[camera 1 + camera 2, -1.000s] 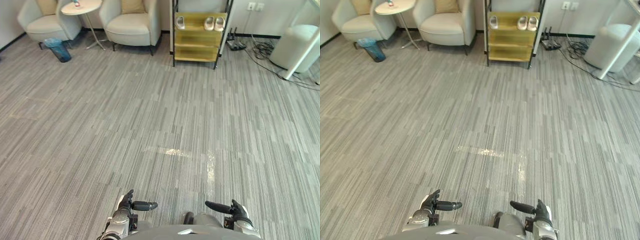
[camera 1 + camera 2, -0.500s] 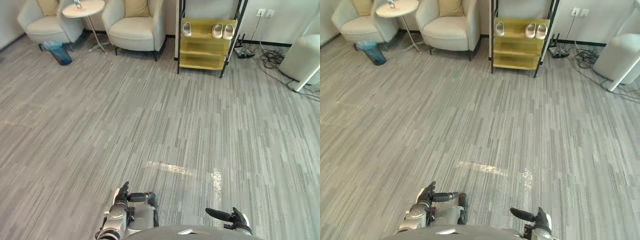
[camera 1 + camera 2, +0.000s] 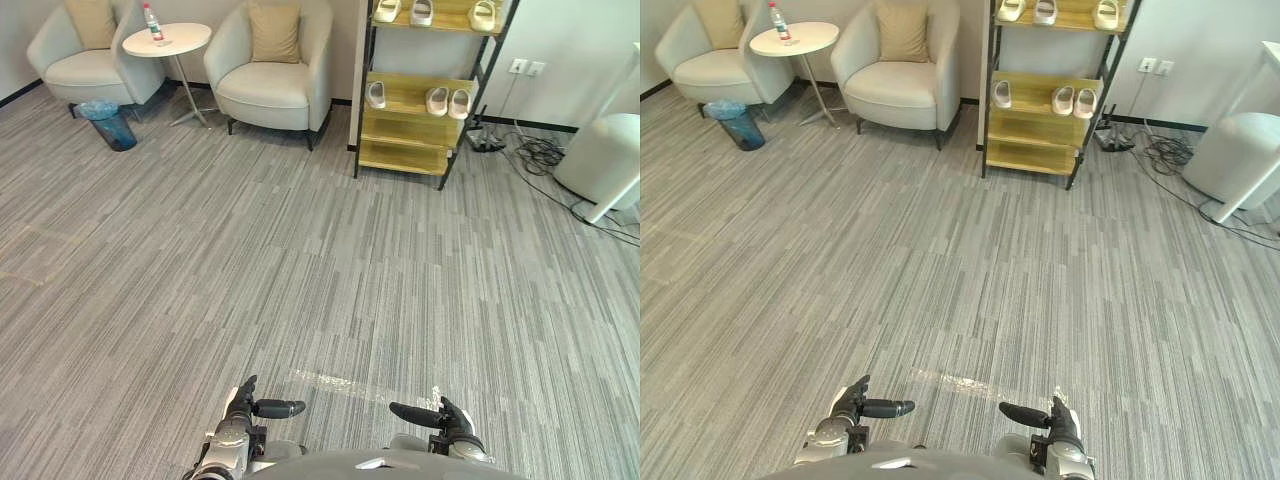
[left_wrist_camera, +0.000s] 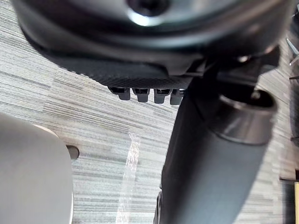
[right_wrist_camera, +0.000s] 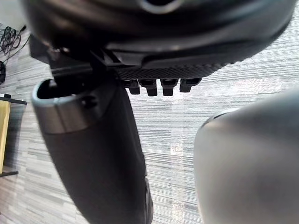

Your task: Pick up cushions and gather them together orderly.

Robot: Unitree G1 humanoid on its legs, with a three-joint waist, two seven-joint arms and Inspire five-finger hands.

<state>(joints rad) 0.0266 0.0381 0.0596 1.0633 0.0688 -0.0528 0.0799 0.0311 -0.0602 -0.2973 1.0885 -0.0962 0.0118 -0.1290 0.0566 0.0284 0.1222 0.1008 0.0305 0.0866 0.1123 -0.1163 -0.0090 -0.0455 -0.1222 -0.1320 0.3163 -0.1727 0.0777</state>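
Note:
Two tan cushions stand far across the room. One cushion (image 3: pixel 92 20) leans in the left armchair (image 3: pixel 85 65), the other cushion (image 3: pixel 274 32) in the armchair (image 3: pixel 268 85) beside the side table. My left hand (image 3: pixel 243 405) and right hand (image 3: pixel 445 418) hang low and close to me over the grey floor, far from both cushions. Both are empty, with relaxed fingers and the thumbs pointing inward. The left wrist view shows the left hand (image 4: pixel 154 42) over bare floor, and the right wrist view shows the same for the right hand (image 5: pixel 159 37).
A round white side table (image 3: pixel 166 38) with a bottle stands between the armchairs, a blue bin (image 3: pixel 108 118) in front of it. A wooden shoe rack (image 3: pixel 425 100) holds slippers. Cables (image 3: pixel 530 150) and a white rounded unit (image 3: pixel 600 160) lie at the right. Wide grey floor lies between.
The whole picture has shifted: the camera now looks further up the room, so the armchairs and rack show more fully. Both hands remain low and empty.

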